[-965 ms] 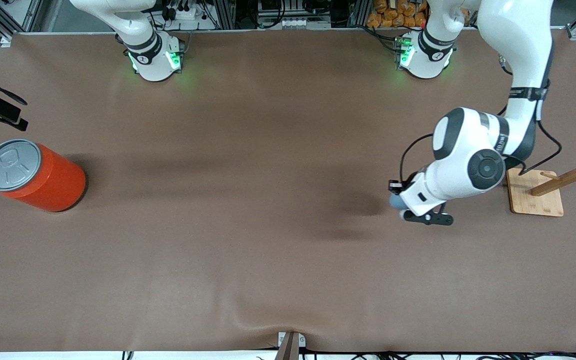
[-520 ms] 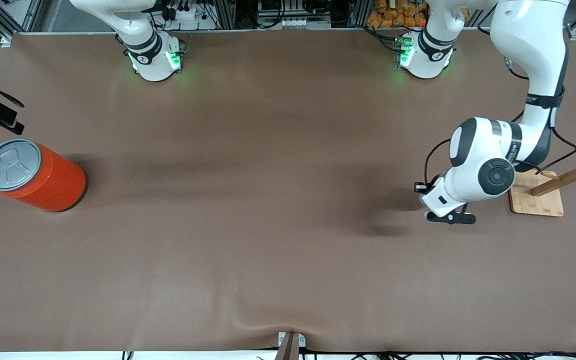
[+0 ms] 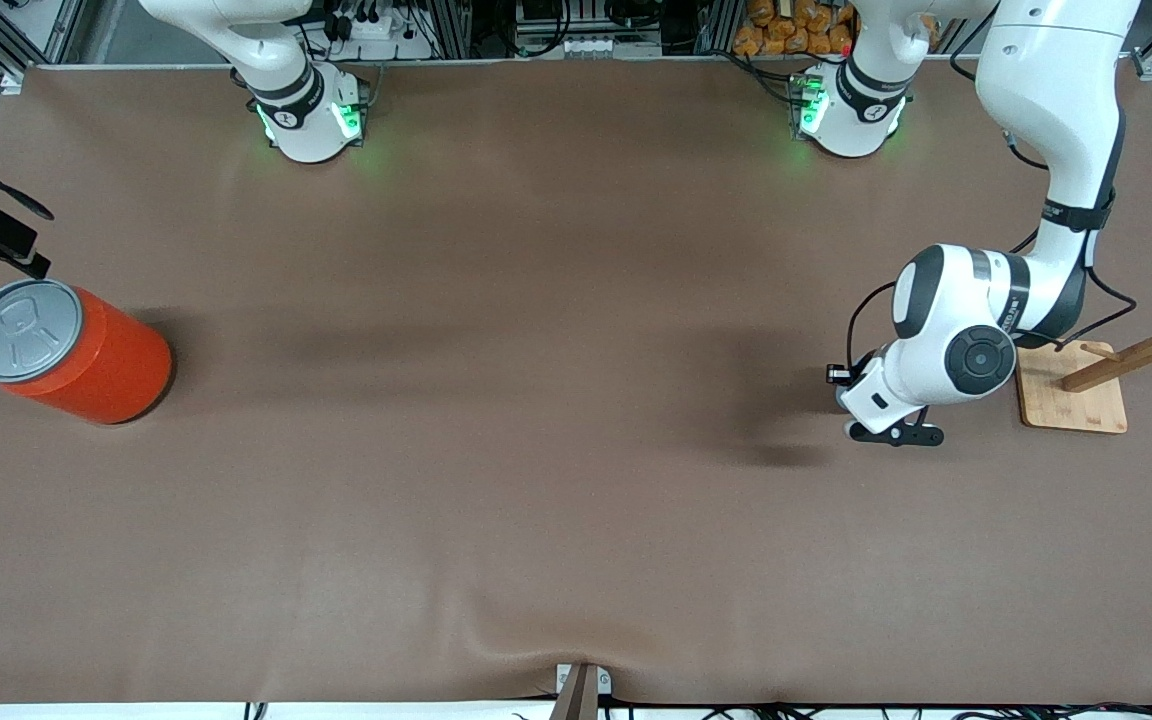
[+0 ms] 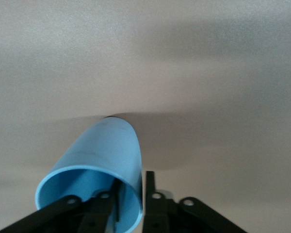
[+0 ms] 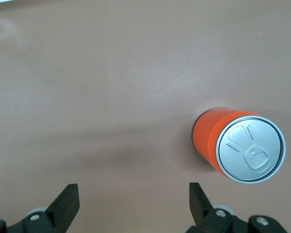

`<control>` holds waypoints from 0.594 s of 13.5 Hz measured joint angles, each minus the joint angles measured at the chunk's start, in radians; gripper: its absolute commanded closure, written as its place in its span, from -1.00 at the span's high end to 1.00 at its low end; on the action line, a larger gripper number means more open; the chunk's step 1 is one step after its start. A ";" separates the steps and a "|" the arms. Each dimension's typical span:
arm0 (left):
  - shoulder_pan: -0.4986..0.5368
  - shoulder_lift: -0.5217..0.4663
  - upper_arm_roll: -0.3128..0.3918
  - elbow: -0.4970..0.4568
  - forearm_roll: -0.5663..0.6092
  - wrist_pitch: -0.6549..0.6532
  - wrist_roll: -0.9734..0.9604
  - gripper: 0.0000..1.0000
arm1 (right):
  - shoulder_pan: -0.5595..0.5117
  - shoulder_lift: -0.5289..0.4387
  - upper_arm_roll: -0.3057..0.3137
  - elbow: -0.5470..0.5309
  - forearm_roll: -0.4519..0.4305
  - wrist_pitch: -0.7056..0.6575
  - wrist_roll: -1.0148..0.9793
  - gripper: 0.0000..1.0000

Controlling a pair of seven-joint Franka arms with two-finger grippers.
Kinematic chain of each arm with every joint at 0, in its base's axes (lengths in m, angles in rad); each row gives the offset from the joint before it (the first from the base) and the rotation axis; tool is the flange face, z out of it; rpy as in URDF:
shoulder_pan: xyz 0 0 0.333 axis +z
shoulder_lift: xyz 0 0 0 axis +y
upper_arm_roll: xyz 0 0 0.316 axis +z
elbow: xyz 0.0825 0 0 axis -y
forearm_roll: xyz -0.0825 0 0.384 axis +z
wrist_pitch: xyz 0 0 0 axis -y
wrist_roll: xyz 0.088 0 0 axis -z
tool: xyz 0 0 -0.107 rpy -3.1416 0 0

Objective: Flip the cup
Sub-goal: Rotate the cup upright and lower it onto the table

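The light-blue cup point(image 4: 104, 155) stands upright on the brown table, mouth up, darker blue inside. My left gripper point(image 4: 134, 178) straddles its wall near the rim, one finger point(image 4: 115, 194) inside and the other finger point(image 4: 149, 182) outside. Both stand slightly clear of the wall, so the gripper is open. In the front view the left arm's hand point(image 3: 891, 400) hides the cup, low over the table toward the left arm's end. My right gripper point(image 5: 132, 189) hangs wide open with nothing in it, above bare table beside the orange can.
A large orange can point(image 3: 66, 350) with a grey pull-tab lid stands at the right arm's end of the table, also in the right wrist view point(image 5: 240, 145). A wooden rack on a square base point(image 3: 1076, 390) stands close beside the left arm's hand.
The left arm carried the cup toward the left arm's end of the table, beside the wooden rack. Its fingers have eased off the cup's wall. The right arm has barely moved.
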 measured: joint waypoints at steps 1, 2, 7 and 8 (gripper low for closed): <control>-0.001 0.000 0.000 0.001 0.000 0.000 0.000 1.00 | 0.000 0.000 0.000 0.000 0.000 0.001 0.000 1.00; -0.002 -0.001 0.000 0.003 0.000 0.000 0.000 1.00 | 0.000 0.000 -0.002 0.000 0.000 0.001 0.001 1.00; -0.002 -0.009 -0.003 0.041 0.000 -0.055 0.000 1.00 | 0.000 0.000 -0.004 0.000 0.001 0.011 0.001 1.00; -0.003 -0.013 -0.003 0.067 0.000 -0.077 0.000 1.00 | 0.001 0.000 -0.003 0.000 0.001 0.012 0.001 1.00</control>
